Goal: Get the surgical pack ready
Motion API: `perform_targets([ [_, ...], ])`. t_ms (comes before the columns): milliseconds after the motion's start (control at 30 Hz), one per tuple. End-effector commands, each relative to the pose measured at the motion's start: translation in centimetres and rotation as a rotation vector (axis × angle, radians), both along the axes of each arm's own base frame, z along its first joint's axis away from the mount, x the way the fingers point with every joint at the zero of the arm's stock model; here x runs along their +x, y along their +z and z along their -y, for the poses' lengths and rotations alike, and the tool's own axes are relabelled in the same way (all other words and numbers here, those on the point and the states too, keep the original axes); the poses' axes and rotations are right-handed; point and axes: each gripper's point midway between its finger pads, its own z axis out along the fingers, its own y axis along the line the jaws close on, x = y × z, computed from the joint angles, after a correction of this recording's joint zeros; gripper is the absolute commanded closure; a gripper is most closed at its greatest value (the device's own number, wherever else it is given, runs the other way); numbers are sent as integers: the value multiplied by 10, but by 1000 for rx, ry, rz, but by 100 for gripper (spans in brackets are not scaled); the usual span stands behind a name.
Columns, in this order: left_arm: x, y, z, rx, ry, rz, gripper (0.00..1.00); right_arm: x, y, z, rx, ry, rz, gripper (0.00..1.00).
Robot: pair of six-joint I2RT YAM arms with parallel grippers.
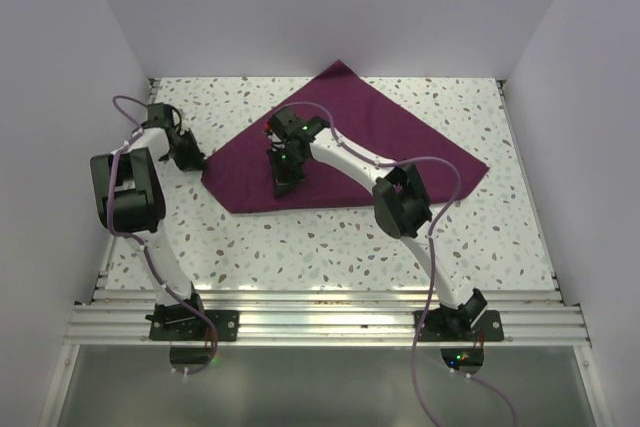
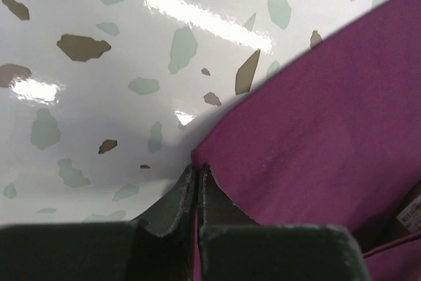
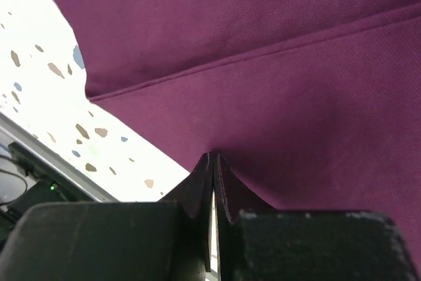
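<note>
Only up close — left fingers (image 2: 174,202) and right fingers (image 3: 197,189) tight together on edges of the maroon drape (image 1: 390,112).

white arm links (image 1: 345,157) with chunky black joints (image 1: 125,192); a lilac cable (image 1: 117,107) runs along each arm. black base plates (image 1: 195,325), small green lights (image 1: 285,158). the left gripper (image 2: 198,169) has dark, rough-edged fingers (image 2: 172,202).

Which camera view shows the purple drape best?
The top external view: there nearly the whole outline of the drape shows, with the right arm across part of it. The left wrist view shows one corner only; the right wrist view shows a close patch with a fold line.
</note>
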Motion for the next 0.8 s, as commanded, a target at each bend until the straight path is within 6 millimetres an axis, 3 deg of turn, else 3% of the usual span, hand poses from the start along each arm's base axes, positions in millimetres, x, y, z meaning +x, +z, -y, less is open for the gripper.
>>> perform_targets([
  [0, -16, 12, 10, -32, -8, -36, 100, 6, 13, -3, -19, -12, 65, 100],
  [367, 4, 98, 40, -165, 2, 159, 100, 5, -14, 2, -124, -26, 90, 100],
  [767, -5, 145, 90, -311, -28, 227, 100, 1, -35, -3, -153, -22, 77, 100],
])
